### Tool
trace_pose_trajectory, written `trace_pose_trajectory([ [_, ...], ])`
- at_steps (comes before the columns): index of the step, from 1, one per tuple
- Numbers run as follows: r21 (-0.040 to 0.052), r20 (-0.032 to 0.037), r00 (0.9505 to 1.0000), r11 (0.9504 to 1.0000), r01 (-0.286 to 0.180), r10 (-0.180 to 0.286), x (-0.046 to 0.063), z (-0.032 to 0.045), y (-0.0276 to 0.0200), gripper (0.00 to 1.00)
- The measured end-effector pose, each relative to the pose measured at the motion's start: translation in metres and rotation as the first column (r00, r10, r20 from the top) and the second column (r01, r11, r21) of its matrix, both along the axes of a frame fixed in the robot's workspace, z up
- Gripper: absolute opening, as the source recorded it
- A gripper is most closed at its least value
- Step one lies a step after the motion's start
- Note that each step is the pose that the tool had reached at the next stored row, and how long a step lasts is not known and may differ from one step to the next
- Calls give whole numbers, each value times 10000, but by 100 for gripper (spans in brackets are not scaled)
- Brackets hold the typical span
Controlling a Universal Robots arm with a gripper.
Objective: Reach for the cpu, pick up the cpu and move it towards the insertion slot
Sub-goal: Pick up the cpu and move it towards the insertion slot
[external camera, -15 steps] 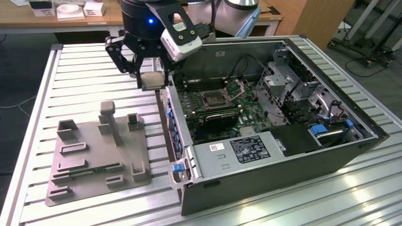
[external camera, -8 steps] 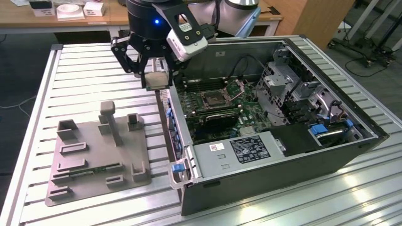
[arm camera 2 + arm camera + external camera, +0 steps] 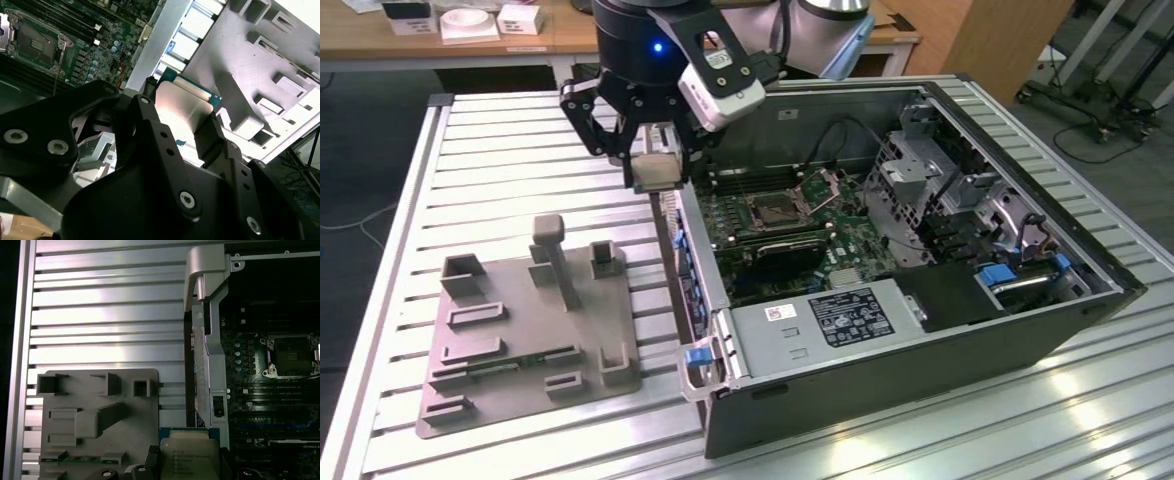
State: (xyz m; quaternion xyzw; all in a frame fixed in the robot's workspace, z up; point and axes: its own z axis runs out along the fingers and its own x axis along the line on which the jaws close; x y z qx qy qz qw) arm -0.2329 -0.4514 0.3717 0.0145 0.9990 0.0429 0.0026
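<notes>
My gripper [image 3: 656, 165] is shut on the cpu [image 3: 658, 171], a thin square chip with a silvery top, and holds it in the air. In the exterior view it hangs just over the open computer case's wall on the exterior view's left. In the second wrist view the cpu [image 3: 182, 107] sits between the black fingers [image 3: 145, 117]. The first wrist view has the cpu [image 3: 192, 455] over the same wall. The insertion slot [image 3: 778, 208], a silver-framed socket with a dark centre, lies on the motherboard to the exterior view's right of the chip, and shows in both wrist views [image 3: 35, 42] [image 3: 292, 355].
A grey plastic fixture [image 3: 520, 320] with raised blocks lies on the slatted aluminium table [image 3: 494, 170] and carries a green memory stick [image 3: 520, 362]. The computer case [image 3: 907, 350] lies open, with a drive cage [image 3: 947, 190], cables and a power supply [image 3: 834, 320] inside.
</notes>
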Motion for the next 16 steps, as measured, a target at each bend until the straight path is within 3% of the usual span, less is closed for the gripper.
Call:
trace_pose_trajectory([
  [10, 1, 1, 10000, 10000, -1, 1, 5, -12, 0, 55],
  [16, 1, 1, 10000, 10000, -1, 1, 66, -17, 1, 55],
])
